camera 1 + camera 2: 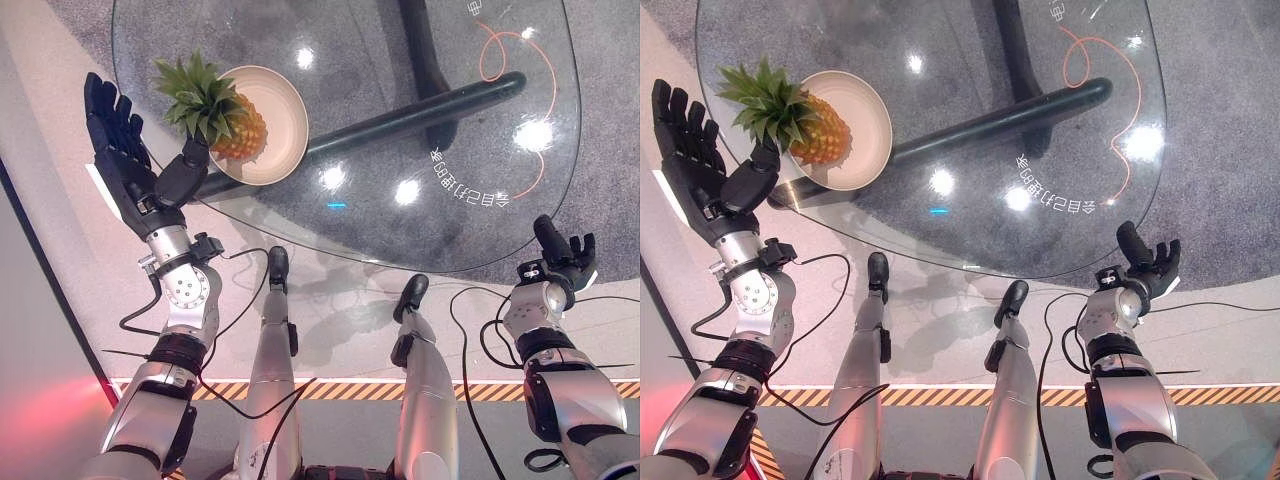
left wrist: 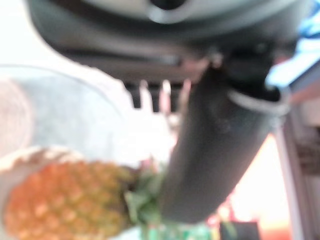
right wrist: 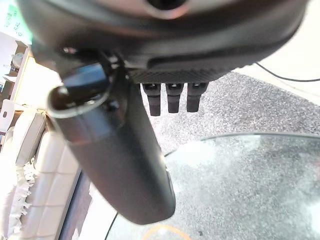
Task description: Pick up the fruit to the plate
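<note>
Round glass table [image 1: 400, 120], largest thing here, resting on a dark tubular base [image 1: 420, 110] seen through the top, grey carpet beneath it

Cream plate [image 1: 285, 130] on the table near its left rim; all places below given from this plate

Pineapple [image 1: 238, 125] lying on its side in the plate, orange body toward the plate's middle, green crown [image 1: 195, 95] sticking out over the plate's left edge

Left hand [image 1: 125, 155] just left of the plate, beyond the table rim, palm up, fingers [image 1: 105, 105] straight and side by side, holding nothing; thumb [image 1: 185, 170] reaching toward the crown, its tip right at the leaves, contact not certain from the head views; in the left wrist view the thumb [image 2: 210, 150] close against the crown with the fruit's body [image 2: 65, 200] beside it

Right hand [image 1: 562, 255] far to the right of the plate, past the table's near right rim, well apart from the fruit, fingers loosely extended, grasping nothing; in the right wrist view fingers [image 3: 172, 97] straight in a row beside the thumb [image 3: 120, 155], table edge past them
</note>
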You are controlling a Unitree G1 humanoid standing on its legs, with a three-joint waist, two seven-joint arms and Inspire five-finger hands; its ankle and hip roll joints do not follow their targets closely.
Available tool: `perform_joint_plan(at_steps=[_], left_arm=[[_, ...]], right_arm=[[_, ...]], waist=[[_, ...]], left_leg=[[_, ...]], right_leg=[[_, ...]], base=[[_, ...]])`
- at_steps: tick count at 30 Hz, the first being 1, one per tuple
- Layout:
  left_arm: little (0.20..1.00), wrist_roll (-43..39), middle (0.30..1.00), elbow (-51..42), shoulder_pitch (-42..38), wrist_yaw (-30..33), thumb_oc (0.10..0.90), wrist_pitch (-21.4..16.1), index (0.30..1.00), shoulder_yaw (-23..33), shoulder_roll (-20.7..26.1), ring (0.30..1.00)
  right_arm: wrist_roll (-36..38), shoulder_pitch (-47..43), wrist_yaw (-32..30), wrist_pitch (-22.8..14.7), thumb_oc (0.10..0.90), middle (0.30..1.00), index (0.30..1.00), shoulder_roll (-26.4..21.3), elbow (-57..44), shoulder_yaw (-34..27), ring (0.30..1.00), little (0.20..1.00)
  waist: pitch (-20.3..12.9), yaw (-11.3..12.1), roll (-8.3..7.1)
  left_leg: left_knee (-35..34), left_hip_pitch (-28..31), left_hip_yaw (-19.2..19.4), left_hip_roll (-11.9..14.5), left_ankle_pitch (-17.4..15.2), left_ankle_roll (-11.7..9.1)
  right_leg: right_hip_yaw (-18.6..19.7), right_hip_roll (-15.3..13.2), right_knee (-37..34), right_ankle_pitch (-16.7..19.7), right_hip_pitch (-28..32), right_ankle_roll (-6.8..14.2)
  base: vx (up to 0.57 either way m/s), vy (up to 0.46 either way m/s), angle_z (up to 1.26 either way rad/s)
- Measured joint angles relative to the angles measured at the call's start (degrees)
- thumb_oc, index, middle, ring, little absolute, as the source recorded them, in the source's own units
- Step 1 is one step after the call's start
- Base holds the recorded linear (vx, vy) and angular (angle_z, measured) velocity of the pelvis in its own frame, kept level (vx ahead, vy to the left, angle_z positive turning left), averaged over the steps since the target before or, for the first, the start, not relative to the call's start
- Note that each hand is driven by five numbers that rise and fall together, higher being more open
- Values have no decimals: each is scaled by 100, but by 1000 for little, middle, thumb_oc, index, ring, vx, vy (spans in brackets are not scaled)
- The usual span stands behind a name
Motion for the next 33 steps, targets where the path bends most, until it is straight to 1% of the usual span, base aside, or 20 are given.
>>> perform_joint_plan(at_steps=[6,13,20,23,25,27,28,30,31,32,33], left_arm=[[900,15,900,0,41,-1,800,33,900,0,21,900],[900,6,900,0,191,-53,800,281,900,3,59,900],[900,-116,900,1,420,-291,800,566,900,28,85,900],[900,-363,900,7,672,-597,800,826,900,43,81,900],[900,-458,900,17,899,-737,800,944,900,134,54,900],[900,-478,900,115,1179,-788,800,1136,900,231,1,900],[900,-474,900,197,1327,-838,800,1283,900,247,-4,900],[900,-415,900,255,1570,-900,800,1501,900,250,-24,900],[900,-340,900,349,1743,-968,800,1644,900,277,-40,900],[900,-329,900,445,1973,-1050,800,1791,900,338,-57,900],[900,-317,900,602,2125,-1174,800,1948,900,445,-107,900]], right_arm=[[1,11,14,1,800,900,900,1,26,-64,900,900],[1,285,28,4,800,900,900,0,185,-229,900,900],[-14,611,38,39,800,900,900,1,329,-414,900,900],[-67,909,60,116,800,900,900,16,356,-462,900,900],[-281,1135,89,142,800,900,900,51,358,-497,900,900],[-524,1466,186,159,800,900,900,147,376,-579,900,900],[-649,1658,227,181,800,900,900,186,390,-598,900,900],[-814,1990,308,249,800,900,900,191,406,-609,900,900],[-968,2184,420,330,800,900,900,223,445,-713,900,900],[-1086,2332,477,413,800,900,900,272,489,-731,900,900],[-1281,2521,531,479,800,900,900,364,523,-738,900,900]], waist=[[-2,-1,11],[-4,-13,65],[-7,-20,157],[-10,-21,166],[-15,-21,176],[-30,-24,189],[-66,-29,212],[-204,-38,292],[-229,-21,327],[-262,-34,337],[-384,-52,331]], left_leg=[[-6,182,2,-15,-6,10],[-41,554,22,-69,-43,67],[-119,986,97,-102,-71,86],[-244,1430,153,-115,-93,71],[-356,1740,192,-118,-108,80],[-544,2167,249,-123,-130,96],[-632,2361,273,-131,-154,101],[-735,2472,273,-138,-169,101],[-817,2660,287,-149,-154,90],[-878,2851,312,-157,-179,84],[-1005,3062,338,-161,-165,58]], right_leg=[[-1,-16,-3,-12,184,13],[0,-70,-42,-40,558,45],[2,-96,-235,-8,1011,84],[-1,-101,-418,7,1464,116],[-15,-95,-569,25,1780,138],[-52,-86,-854,72,2243,173],[-76,-87,-994,79,2458,208],[-162,-82,-1189,111,2652,213],[-171,-69,-1329,224,2859,215],[-188,-66,-1474,246,3082,230],[-210,-56,-1638,276,3299,243]], base=[[0,0,0],[1,1,0],[19,6,-1],[58,6,-2],[121,-3,-3],[148,18,-3],[208,36,2],[187,43,6],[198,69,0],[284,91,-6],[226,69,-3]])
